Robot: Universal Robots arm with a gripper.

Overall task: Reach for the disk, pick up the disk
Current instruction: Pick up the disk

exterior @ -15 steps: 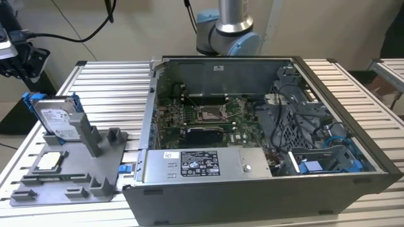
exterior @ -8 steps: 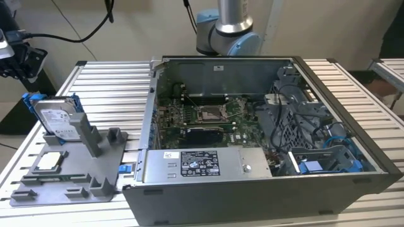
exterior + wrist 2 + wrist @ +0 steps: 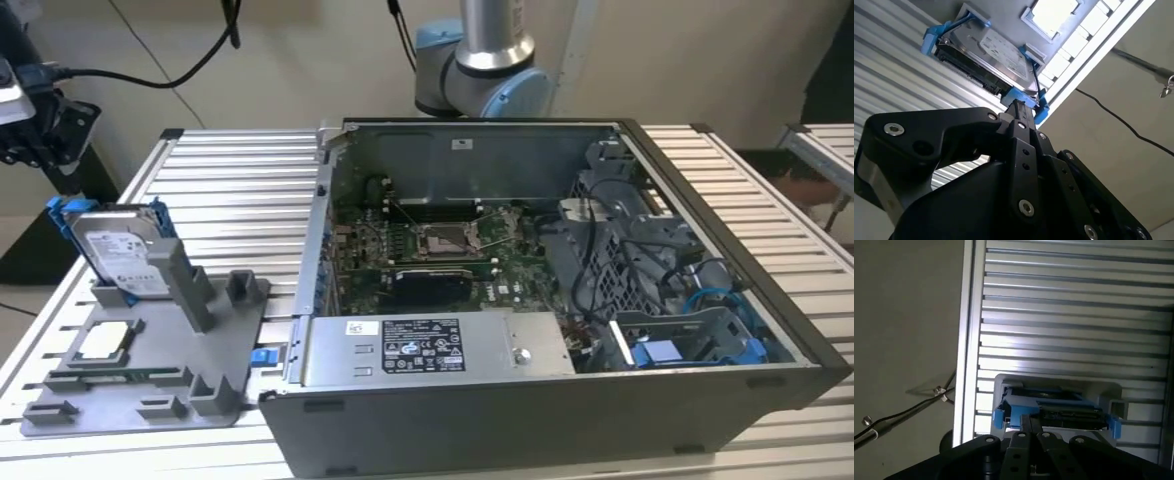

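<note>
The disk [image 3: 124,252], silver-grey with a white label and a blue bracket, stands on edge in a grey fixture [image 3: 200,385] at the exterior view's left. My black gripper [image 3: 34,135] hangs above the disk and toward that view's left edge, apart from it. In both wrist views the fingers lie close together with nothing between them, pointing at the disk [image 3: 999,55] [image 3: 1064,412]. The fingertips [image 3: 1019,106] end near one blue corner of the bracket, with no contact visible.
A small square silver chip [image 3: 107,343] lies on the same fixture. An open computer case [image 3: 534,420] takes up the middle of the slatted metal table [image 3: 227,170], with a blue caddy [image 3: 663,352] among its cables. A cable [image 3: 1124,125] runs across the floor beside the table.
</note>
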